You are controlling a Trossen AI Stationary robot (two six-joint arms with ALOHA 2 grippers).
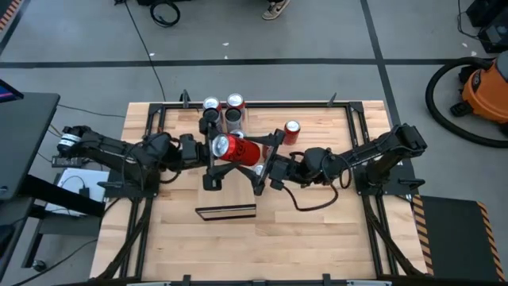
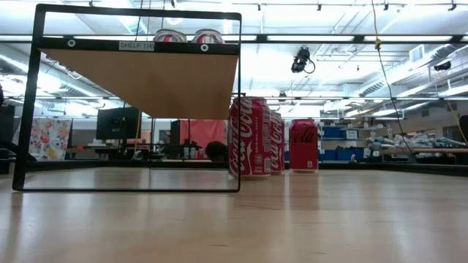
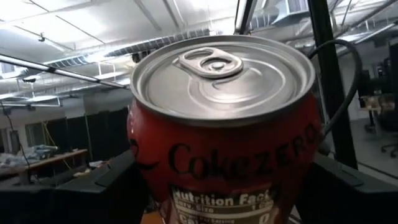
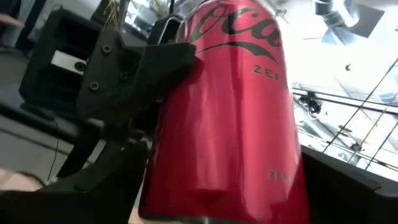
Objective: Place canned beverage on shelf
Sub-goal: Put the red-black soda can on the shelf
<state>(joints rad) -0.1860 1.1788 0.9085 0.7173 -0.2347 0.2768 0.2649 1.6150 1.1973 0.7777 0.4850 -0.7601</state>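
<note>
Lying sideways, the can [image 1: 235, 148] sits between left tool [image 1: 213, 151] and right tool [image 1: 266, 161].

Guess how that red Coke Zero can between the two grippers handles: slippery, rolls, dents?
The red Coke Zero aluminium can lies on its side in mid-air between the left gripper and the right gripper, so if dropped it would probably roll. Its glossy round wall looks slippery. The tab is unopened, so it is probably full, fairly heavy and stiff.
</note>
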